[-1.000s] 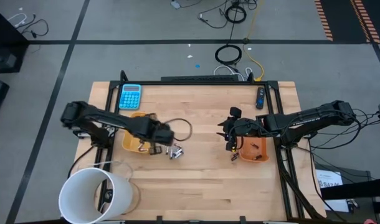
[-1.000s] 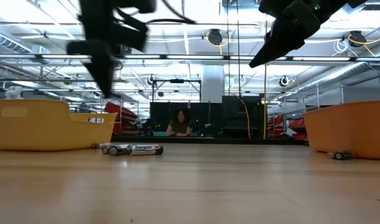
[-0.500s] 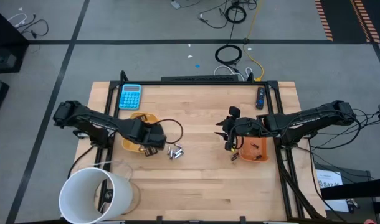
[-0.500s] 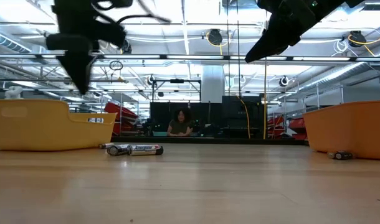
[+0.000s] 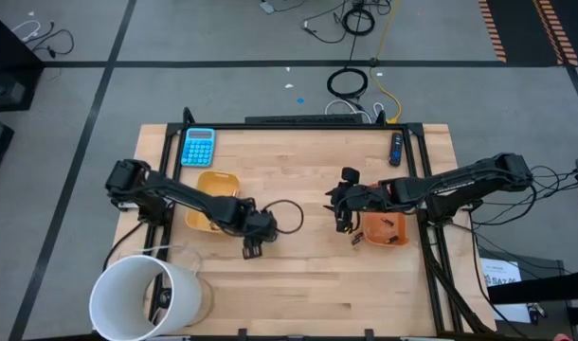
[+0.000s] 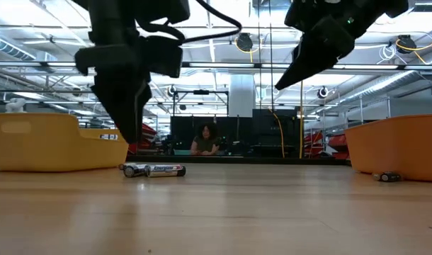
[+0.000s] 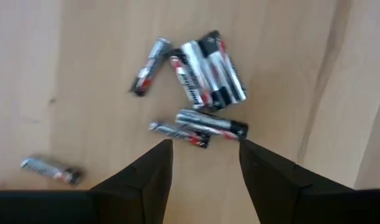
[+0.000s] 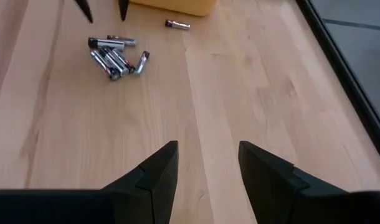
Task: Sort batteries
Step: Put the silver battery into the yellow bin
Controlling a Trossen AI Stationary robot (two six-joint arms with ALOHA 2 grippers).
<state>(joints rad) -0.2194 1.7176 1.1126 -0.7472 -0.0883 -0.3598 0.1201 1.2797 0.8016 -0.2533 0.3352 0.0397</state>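
Several batteries (image 7: 205, 71) lie in a loose heap on the wooden table, also showing in the right wrist view (image 8: 115, 55) and the low view (image 6: 154, 170). One lone battery (image 7: 50, 169) lies apart, near the left orange tray (image 5: 211, 189). My left gripper (image 7: 205, 146) hangs open just above the table on the left side of the heap, pointing steeply down and touching nothing. My left arm hides the heap in the high view. My right gripper (image 8: 207, 149) stands open in the air beside the right orange tray (image 5: 388, 230).
A blue calculator (image 5: 198, 147) lies at the far left. A white bucket (image 5: 142, 298) stands at the near left corner. A dark stick-like object (image 5: 395, 149) lies at the far right. One battery (image 6: 388, 176) lies by the right tray.
My left gripper went from beside the heap a little toward the left tray, then came back toward the table's right and near edge. It sank low by the heap and tipped more steeply down. My right gripper has edged a little toward the table's left.
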